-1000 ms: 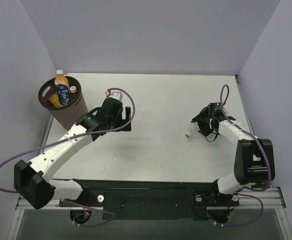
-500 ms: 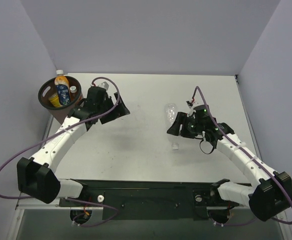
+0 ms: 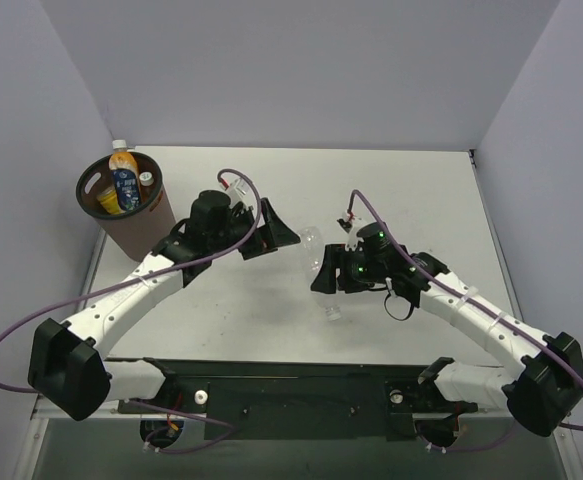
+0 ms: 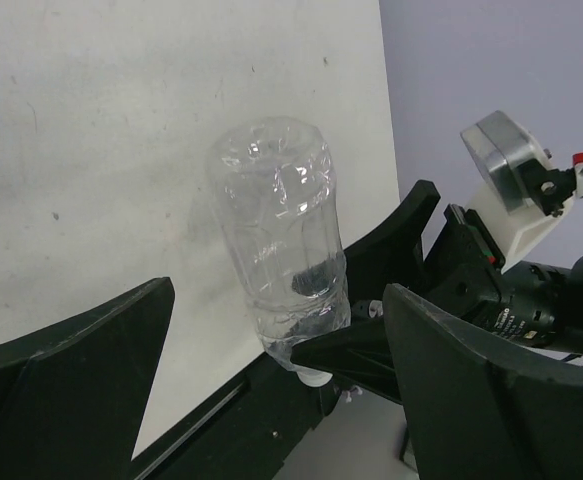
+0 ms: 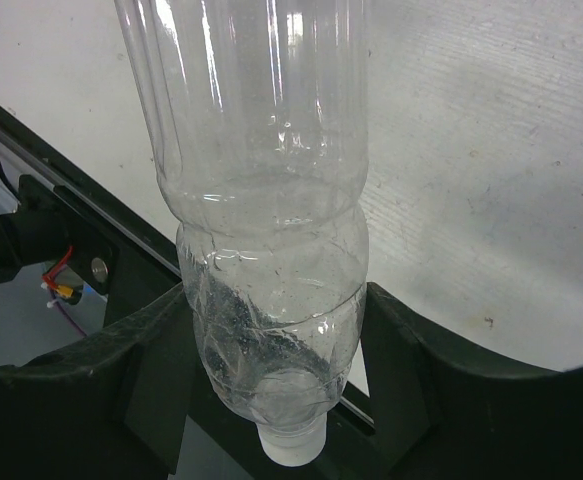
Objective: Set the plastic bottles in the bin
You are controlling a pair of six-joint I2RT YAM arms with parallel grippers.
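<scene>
My right gripper [image 3: 328, 277] is shut on the clear plastic bottle [image 3: 316, 255] and holds it above the middle of the table, cap down. In the right wrist view the fingers [image 5: 141, 375] pinch the bottle [image 5: 266, 200] just above its white cap. My left gripper [image 3: 279, 238] is open, right next to the bottle's upper end. In the left wrist view the bottle [image 4: 276, 235] hangs beyond the gap between my open fingers [image 4: 71, 375]. The dark brown bin [image 3: 139, 225] stands at the far left and holds an orange bottle [image 3: 122, 156] with a dark blue label [image 3: 125, 189] and others.
Grey walls close the table [image 3: 371, 190] at the back and both sides. The bin sits against the left wall. The black base rail [image 3: 291, 385] runs along the near edge. A purple cable [image 3: 246, 190] loops over the left wrist.
My right gripper has lifted the clear bottle off the table at the right and carried it left to the middle. My left gripper has swung from beside the bin rightward to the bottle.
</scene>
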